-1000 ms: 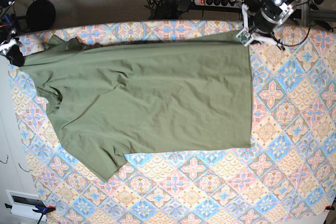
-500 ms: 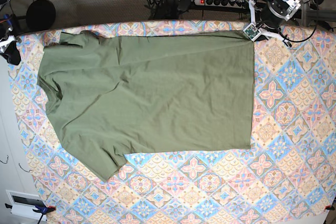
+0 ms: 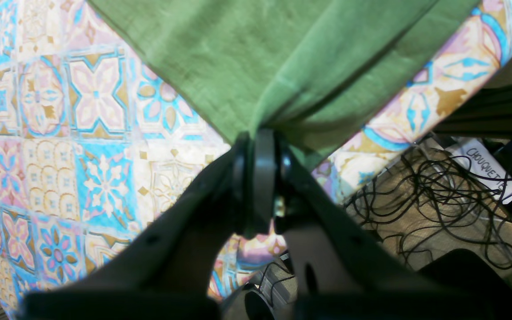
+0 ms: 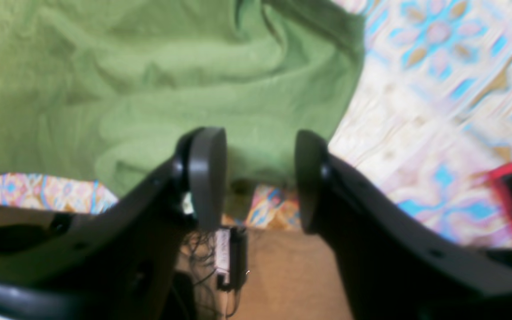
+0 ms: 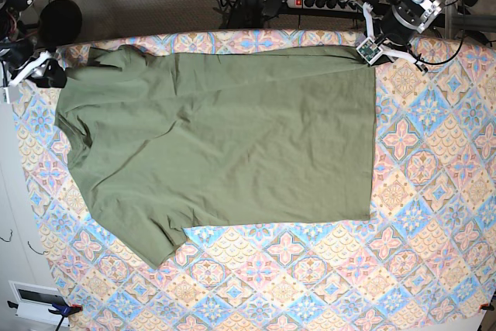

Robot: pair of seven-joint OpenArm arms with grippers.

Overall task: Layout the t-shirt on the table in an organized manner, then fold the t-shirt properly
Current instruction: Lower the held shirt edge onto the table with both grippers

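Fingers of the left gripper [image 3: 260,146] pinched tight on a corner of the t-shirt [image 5: 225,145], right gripper [image 4: 256,178] with fingers apart and holding nothing, soft wrinkly green shirt lying flat across the table [image 5: 434,191], cloth of pink, blue and cream flower tiles

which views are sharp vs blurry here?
Base view: sharp, evenly lit across t-shirt and table. Left wrist view: cloth fairly crisp, left hand dark, silhouetted. Right wrist view: soft overall, tablecloth smeared at right; right hand fingers dark.
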